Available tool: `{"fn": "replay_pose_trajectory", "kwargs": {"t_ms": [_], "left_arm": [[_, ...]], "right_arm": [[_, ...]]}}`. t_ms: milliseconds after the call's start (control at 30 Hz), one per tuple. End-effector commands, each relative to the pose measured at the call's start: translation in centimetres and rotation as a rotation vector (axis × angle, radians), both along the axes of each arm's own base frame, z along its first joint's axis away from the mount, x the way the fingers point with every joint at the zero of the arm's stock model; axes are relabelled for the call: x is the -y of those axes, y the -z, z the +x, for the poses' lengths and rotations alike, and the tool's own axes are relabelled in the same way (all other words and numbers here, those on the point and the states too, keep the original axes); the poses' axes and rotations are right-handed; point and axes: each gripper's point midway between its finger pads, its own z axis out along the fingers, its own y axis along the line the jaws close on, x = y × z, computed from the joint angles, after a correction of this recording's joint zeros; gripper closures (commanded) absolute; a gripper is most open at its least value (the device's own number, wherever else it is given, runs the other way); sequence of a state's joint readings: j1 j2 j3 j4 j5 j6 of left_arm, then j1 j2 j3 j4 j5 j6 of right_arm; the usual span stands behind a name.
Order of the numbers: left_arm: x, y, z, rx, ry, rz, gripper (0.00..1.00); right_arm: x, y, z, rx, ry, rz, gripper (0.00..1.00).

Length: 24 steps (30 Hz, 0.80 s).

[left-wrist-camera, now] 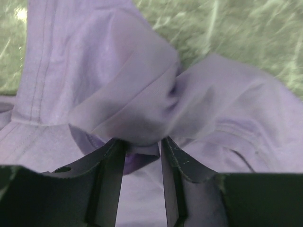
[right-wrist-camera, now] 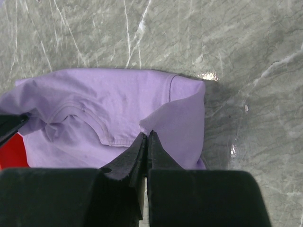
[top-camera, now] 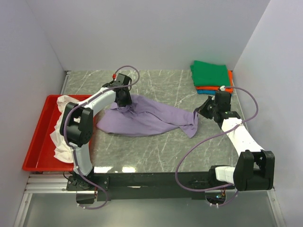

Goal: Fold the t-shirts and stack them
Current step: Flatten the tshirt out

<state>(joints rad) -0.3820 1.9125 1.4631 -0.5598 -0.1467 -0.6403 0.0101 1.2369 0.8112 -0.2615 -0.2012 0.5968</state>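
1. Workpiece location. The lavender t-shirt [top-camera: 147, 118] lies crumpled on the middle of the marble table [top-camera: 189, 151], unfolded. Its long axis runs left to right, and the right end sits slightly nearer than the left.

2. Key relation. Each end of that axis lies at one claw. The left gripper [left-wrist-camera: 141, 144] is over the far-left part of the garment, and the right gripper [right-wrist-camera: 147, 136] is at its right end, so each arm is nearer to its own end. Judged from this layout, the coming move is to draw the two ends apart along the axis to flatten the cloth.

3. Claw states.
- Left: the jaws stand part-way apart with a bunched fold between the fingertips. Whether the fold is clamped cannot be told.
- Right: the jaws are clenched, with a raised fold beside the neckline meeting the tips. The cloth appears pinched there.

4. Other task items. A folded green t-shirt [top-camera: 210, 73] tops the stack at the far right corner, with the orange t-shirt [top-camera: 230, 78] and the teal blue t-shirt [top-camera: 208, 91] under it. The white t-shirt [top-camera: 61, 127] lies heaped in the red tray [top-camera: 38, 142] at the left.

5. Markings. No brand, label or legible writing shows on any garment, the tray or the arms
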Motion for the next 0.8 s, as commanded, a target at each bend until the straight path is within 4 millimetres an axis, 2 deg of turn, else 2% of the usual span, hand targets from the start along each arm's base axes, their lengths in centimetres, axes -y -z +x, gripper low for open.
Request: {"fn": "replay_pose_trajectory", "kwargs": {"t_ms": [0, 267, 433, 533, 633, 700, 767], "left_arm": [[-0.7, -2.2, -0.3, 0.057, -0.015, 0.030, 0.59], [-0.5, -1.7, -1.2, 0.052, -0.011, 0.033, 0.63], [-0.3, -1.8, -0.2, 0.072, -0.016, 0.042, 0.64], [-0.1, -1.6, 0.5, 0.069, -0.012, 0.052, 0.71], [-0.3, -2.7, 0.5, 0.081, -0.017, 0.056, 0.99], [-0.6, -3.8, 0.2, 0.097, -0.017, 0.059, 0.99], [-1.3, -6.0, -0.7, 0.125, -0.018, 0.063, 1.00]], "right_arm": [[0.1, -0.5, 0.6, 0.042, -0.008, -0.004, 1.00], [-0.1, -0.3, 0.6, 0.043, -0.012, 0.005, 1.00], [-0.1, -0.3, 0.7, 0.041, -0.011, 0.008, 1.00], [-0.1, -0.4, 0.8, 0.043, -0.010, 0.011, 1.00], [-0.2, -0.5, 0.9, 0.041, -0.013, 0.016, 1.00], [-0.4, -0.9, 0.9, 0.045, -0.020, 0.025, 1.00], [-0.6, -1.5, 0.7, 0.052, -0.025, 0.035, 1.00]]}}
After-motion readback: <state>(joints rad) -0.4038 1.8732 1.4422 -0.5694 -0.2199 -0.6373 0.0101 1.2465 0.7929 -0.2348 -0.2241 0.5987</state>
